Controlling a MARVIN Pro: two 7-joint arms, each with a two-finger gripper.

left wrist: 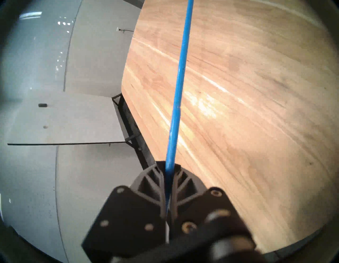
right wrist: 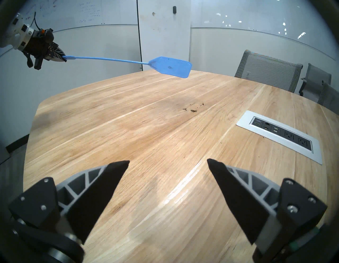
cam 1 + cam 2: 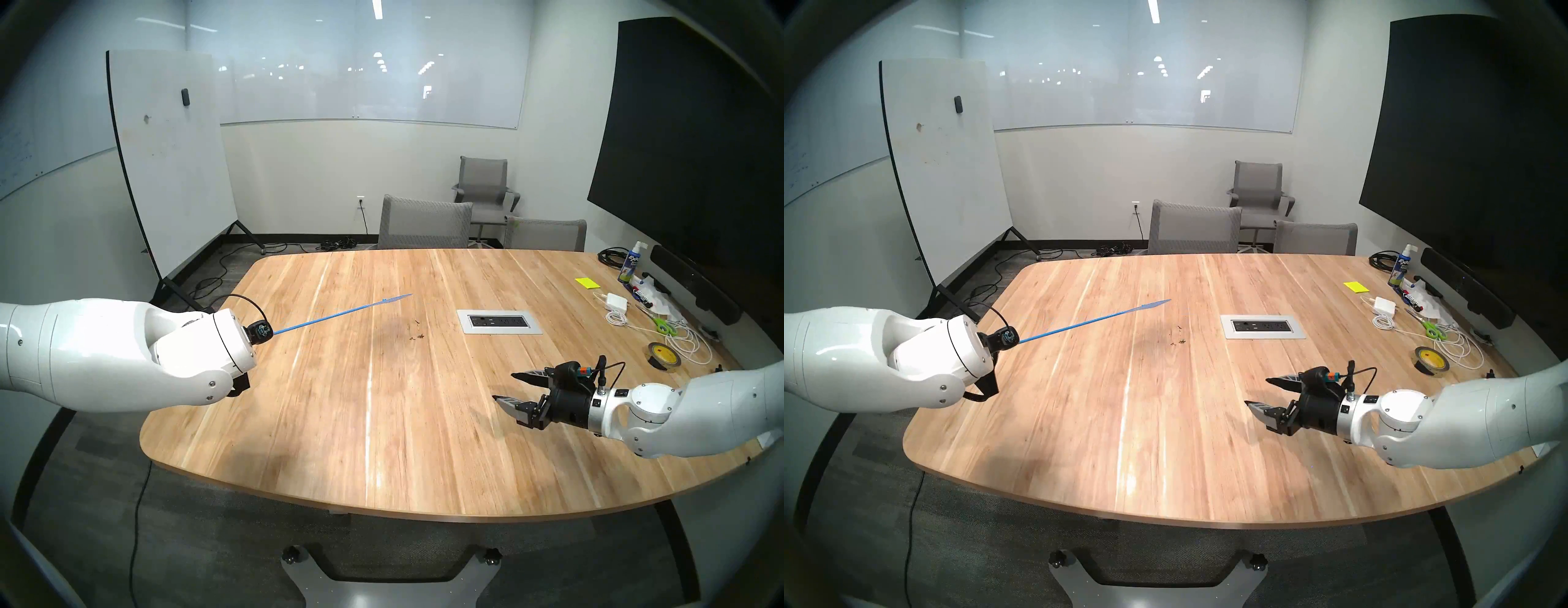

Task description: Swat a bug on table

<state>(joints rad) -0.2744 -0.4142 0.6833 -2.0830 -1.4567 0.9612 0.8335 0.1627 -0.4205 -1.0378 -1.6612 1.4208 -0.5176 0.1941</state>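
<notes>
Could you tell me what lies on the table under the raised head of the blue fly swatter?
Only bare wood of the table shows below the fly swatter, held aloft in the left gripper. The bug bits lie nearer the outlet panel, uncovered; nothing is hidden.

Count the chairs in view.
3, all beyond the table's far edge: one pushed up at the middle, one to its right, one back by the wall. Others may sit out of view.
</notes>
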